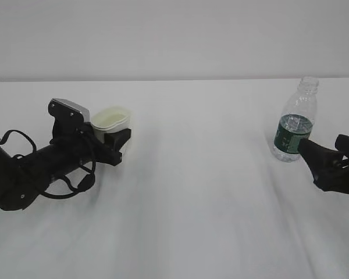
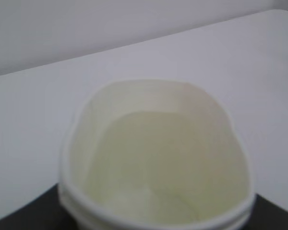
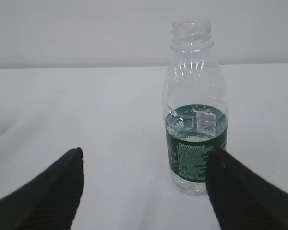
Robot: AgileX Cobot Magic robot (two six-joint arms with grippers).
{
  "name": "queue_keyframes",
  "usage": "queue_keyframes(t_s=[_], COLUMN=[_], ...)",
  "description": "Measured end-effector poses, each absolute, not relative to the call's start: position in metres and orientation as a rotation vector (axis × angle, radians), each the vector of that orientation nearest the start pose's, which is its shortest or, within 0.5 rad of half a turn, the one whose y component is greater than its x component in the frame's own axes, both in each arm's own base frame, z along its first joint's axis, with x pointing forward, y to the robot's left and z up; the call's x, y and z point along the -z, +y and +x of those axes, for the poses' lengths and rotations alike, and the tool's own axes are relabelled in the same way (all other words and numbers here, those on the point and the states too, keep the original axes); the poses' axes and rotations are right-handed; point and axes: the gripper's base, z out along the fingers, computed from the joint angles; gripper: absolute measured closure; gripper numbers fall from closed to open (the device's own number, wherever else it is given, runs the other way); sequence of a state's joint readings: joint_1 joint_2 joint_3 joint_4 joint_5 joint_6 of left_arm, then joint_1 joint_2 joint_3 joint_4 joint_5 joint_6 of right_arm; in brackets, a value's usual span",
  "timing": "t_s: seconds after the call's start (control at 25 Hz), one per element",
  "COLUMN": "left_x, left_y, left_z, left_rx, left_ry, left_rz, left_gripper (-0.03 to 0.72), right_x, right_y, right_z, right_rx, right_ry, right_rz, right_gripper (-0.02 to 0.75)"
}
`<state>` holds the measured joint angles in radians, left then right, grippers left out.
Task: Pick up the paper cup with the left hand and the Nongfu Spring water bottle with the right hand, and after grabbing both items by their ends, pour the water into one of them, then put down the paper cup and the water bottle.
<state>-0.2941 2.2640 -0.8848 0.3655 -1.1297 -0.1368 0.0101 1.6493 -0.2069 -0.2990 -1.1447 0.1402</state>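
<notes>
Two black claws work a white desk (image 1: 186, 209): near its left edge, the left claw (image 1: 117, 138) grips the cream paper cup (image 1: 110, 120), its rim squeezed oval. At the right edge, the right claw (image 3: 144, 189) stands wide open, one finger (image 3: 240, 191) against the upright Nongfu Spring water bottle (image 1: 295, 125), partly filled with water (image 3: 196, 122).

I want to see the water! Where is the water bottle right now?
The water bottle stands upright on the white table at the far right of the exterior view, just ahead of the right gripper, far from the paper cup.
</notes>
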Motion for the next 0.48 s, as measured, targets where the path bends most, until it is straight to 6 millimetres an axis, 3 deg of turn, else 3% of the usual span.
queue_keyframes(t_s=[0.48], left_x=[-0.065], left_y=[-0.124], left_z=[0.368], left_rx=[0.355], left_ry=[1.719], left_rz=[0.337], left_gripper=[0.274], right_x=[-0.139], right_y=[0.027], right_z=[0.221], right_rx=[-0.262], right_ry=[1.798], right_rz=[-0.19], right_gripper=[0.144])
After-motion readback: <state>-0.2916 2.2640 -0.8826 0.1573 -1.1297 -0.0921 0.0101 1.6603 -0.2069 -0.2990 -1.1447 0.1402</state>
